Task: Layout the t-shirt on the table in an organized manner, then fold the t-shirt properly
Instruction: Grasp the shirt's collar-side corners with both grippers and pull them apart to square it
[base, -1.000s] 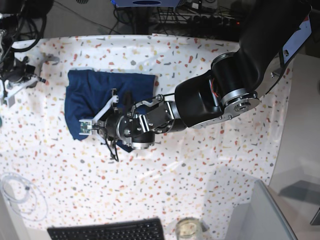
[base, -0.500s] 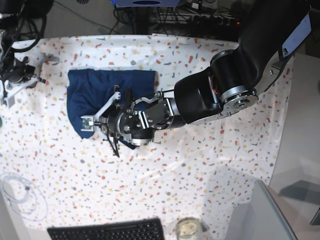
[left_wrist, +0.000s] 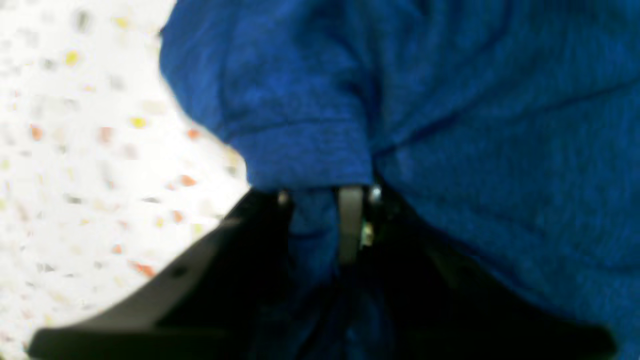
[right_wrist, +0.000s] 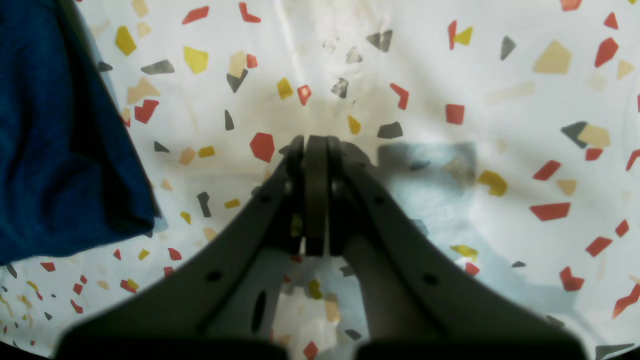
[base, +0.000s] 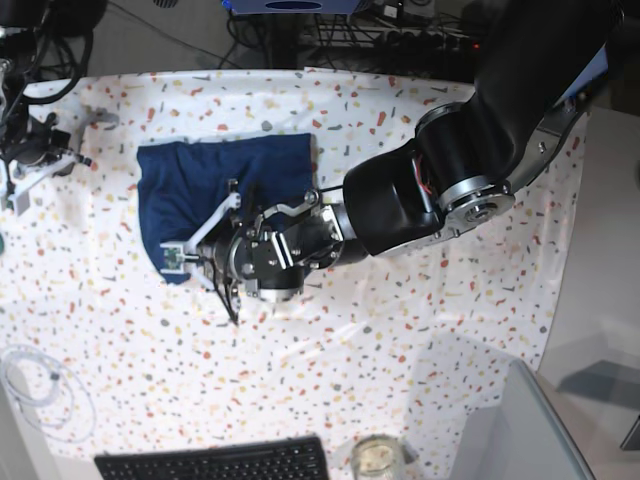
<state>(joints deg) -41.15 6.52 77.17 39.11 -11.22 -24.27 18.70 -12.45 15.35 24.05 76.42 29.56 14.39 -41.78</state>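
Observation:
The dark blue t-shirt (base: 200, 180) lies folded into a rough rectangle at the back left of the speckled table (base: 400, 340). My left gripper (base: 200, 250) rests on the shirt's near edge. In the left wrist view its jaws (left_wrist: 315, 200) stand slightly apart with blue fabric (left_wrist: 475, 125) in the gap and a hem flap over the tips; the picture is blurred. My right gripper (right_wrist: 316, 142) is shut on nothing, just above the bare table (right_wrist: 500, 75), with the t-shirt (right_wrist: 50, 150) at the left in its wrist view. It shows in the base view at the far left (base: 75, 158).
A black keyboard (base: 215, 462) and a glass jar (base: 375, 458) sit at the front edge. A coil of clear cable (base: 40, 390) lies front left. A transparent panel (base: 520, 430) stands at the front right, and the plain grey surface (base: 600, 300) borders the right side.
My left gripper's jaws have parted a little, and the arm has shifted slightly left over the shirt. The shirt's near edge now sits more compactly. The right arm has not moved.

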